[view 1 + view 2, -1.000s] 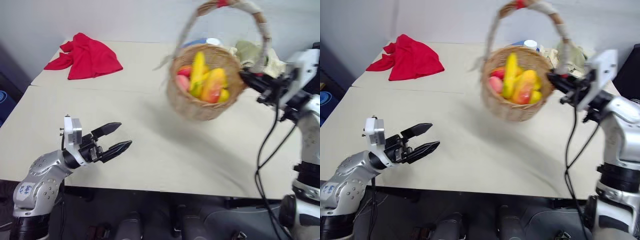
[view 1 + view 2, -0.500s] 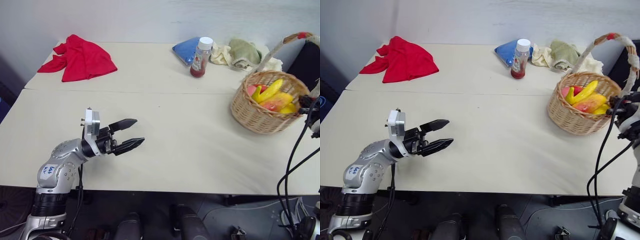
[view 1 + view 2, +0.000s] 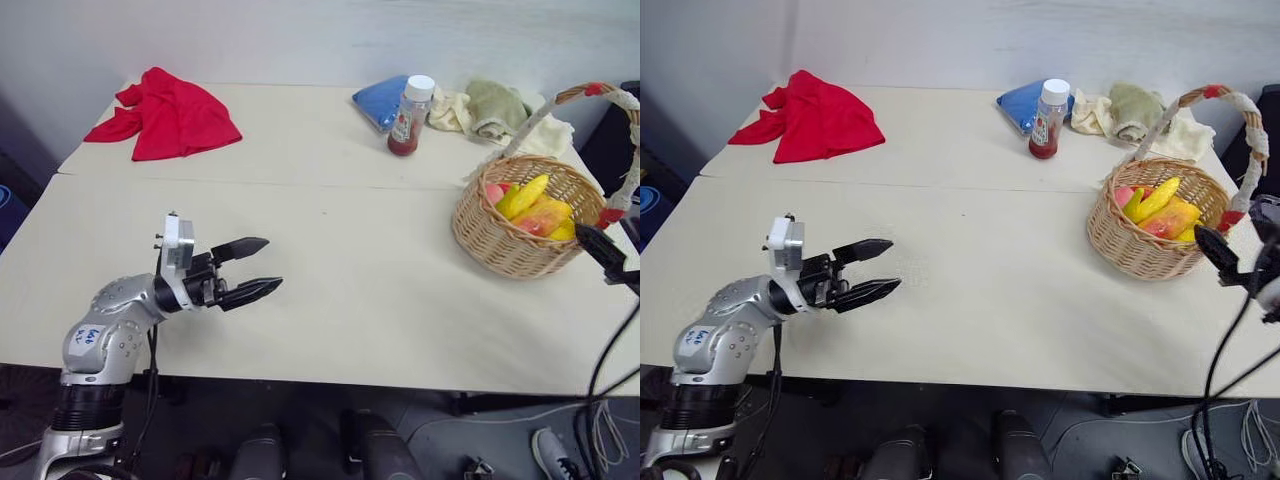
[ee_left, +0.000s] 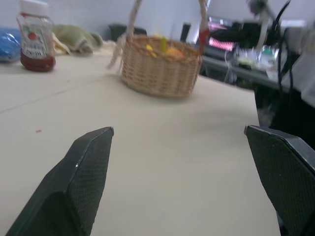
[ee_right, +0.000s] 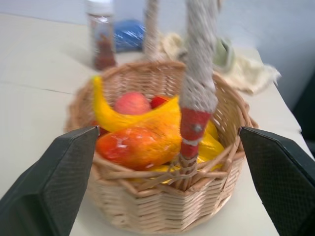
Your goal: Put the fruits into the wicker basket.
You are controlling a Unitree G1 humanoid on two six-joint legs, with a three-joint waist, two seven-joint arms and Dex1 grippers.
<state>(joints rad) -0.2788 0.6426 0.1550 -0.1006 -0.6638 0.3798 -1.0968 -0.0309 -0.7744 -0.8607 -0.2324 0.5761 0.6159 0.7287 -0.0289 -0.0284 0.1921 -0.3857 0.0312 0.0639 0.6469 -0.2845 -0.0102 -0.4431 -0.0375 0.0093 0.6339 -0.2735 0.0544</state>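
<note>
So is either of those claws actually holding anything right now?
No. The right gripper is open just short of the wicker basket, which sits on the table. The left gripper is open over bare table.

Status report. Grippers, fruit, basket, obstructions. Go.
Left gripper open, empty, over the table. Right gripper open, just off the wicker basket. Banana and mango in the basket. Nothing in the way.

Rough woven wicker basket [image 3: 515,240]; glossy, seemingly plastic banana [image 5: 129,117]; matt table [image 3: 340,290].
</note>
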